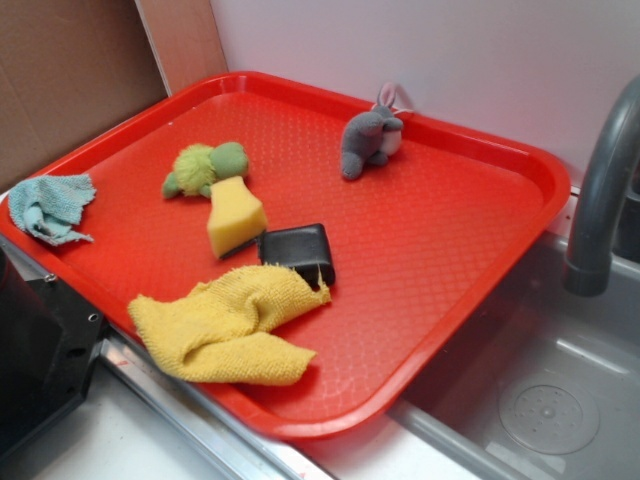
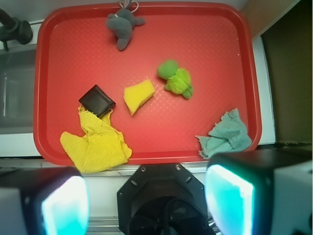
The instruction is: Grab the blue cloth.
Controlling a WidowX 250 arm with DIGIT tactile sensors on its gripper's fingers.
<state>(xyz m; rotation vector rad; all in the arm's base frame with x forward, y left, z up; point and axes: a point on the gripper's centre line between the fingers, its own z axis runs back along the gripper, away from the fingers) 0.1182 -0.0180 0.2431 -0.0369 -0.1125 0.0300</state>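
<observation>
Blue cloth [image 2: 226,135] lies just ahead of the gripper [image 2: 146,200], its fingers spread apart

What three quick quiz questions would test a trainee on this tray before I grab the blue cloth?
1. True or false: the blue cloth lies over the rim of the red tray.
2. What partly covers the black block? A) yellow cloth B) yellow sponge C) grey plush
3. Is the end effector holding anything?

Key: 1 true; 2 A; 3 no, its fingers are spread and empty.
</observation>
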